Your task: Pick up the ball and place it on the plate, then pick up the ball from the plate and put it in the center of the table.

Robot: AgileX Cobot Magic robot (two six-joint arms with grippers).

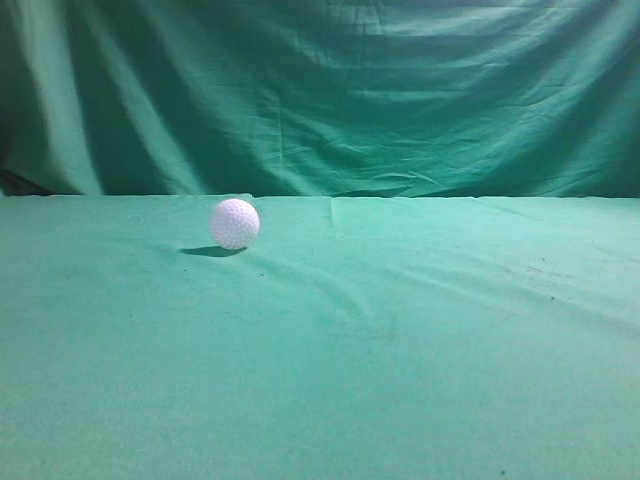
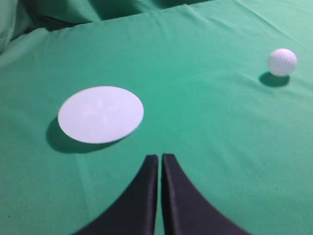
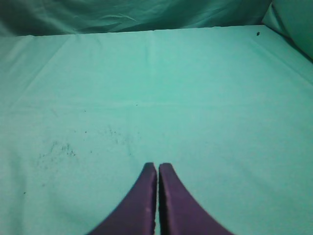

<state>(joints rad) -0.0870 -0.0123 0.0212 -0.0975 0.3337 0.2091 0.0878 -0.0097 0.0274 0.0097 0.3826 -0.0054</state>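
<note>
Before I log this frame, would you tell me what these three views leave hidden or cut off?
- Plate: outside the exterior and right wrist views; only the left wrist view shows it.
- Ball: outside the right wrist view.
- Left gripper and right gripper: shut fingers cut off by the bottom edge; neither appears in the exterior view.

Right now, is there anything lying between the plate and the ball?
No. In the left wrist view, only bare green cloth of the table lies between the plate and the ball.
</note>
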